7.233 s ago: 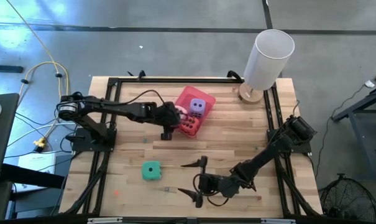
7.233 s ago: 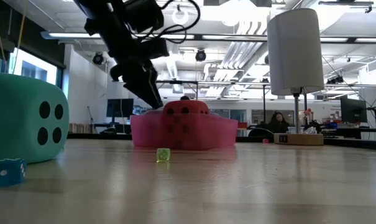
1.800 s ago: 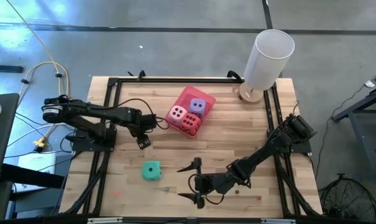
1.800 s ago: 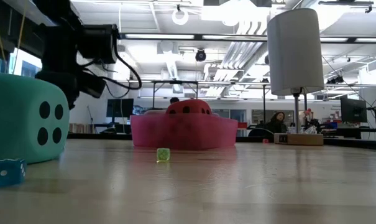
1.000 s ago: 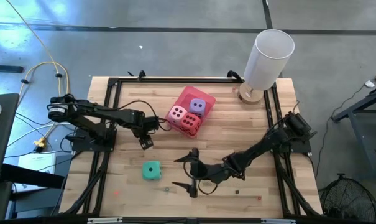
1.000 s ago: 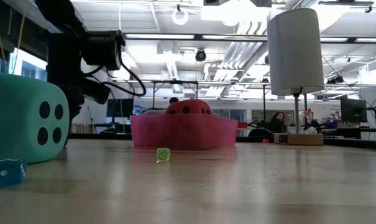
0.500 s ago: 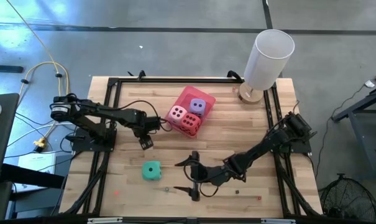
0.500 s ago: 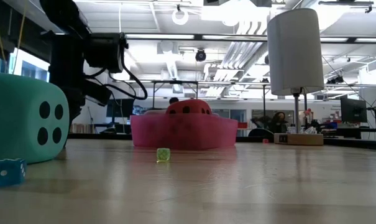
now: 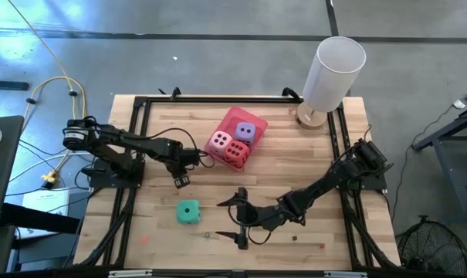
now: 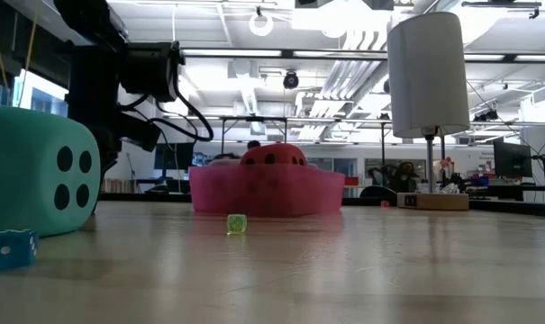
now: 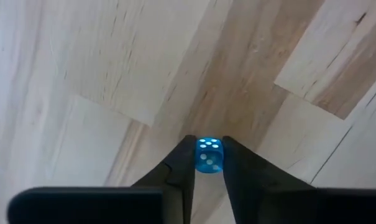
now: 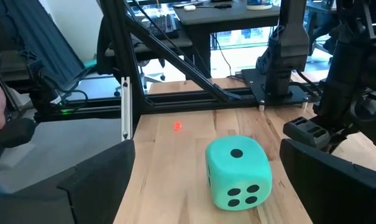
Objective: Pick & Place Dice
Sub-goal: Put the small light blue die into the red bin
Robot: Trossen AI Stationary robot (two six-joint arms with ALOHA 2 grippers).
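The left gripper (image 11: 207,163) hangs over the wooden tabletop (image 9: 295,162) left of centre, its two dark fingers (image 11: 181,168) pinching a small blue die (image 11: 208,154) between their tips, white pips facing up. Seen from above, the left gripper (image 9: 181,181) sits just left of a flat pink tray (image 9: 238,126) that lies in the far middle of the tabletop. In that tray rest three big soft dice: a pale pink die (image 9: 220,142) at its left, a red die (image 9: 235,151) touching it on the near side, and a purple die (image 9: 245,133) toward the far side. The fourth, a teal green die (image 9: 188,211), stands alone on the near left of the tabletop, well apart from the tray. The right gripper (image 9: 239,218) hangs high over the near side, just right of the teal green die, its fingers (image 9: 231,201) spread wide and pointing toward it without touching. A tiny green die (image 10: 237,223) and another small blue die (image 10: 11,247) lie on the tabletop near the camera in the low view. A tall white cylinder lamp (image 9: 333,73) stands at the far right corner.
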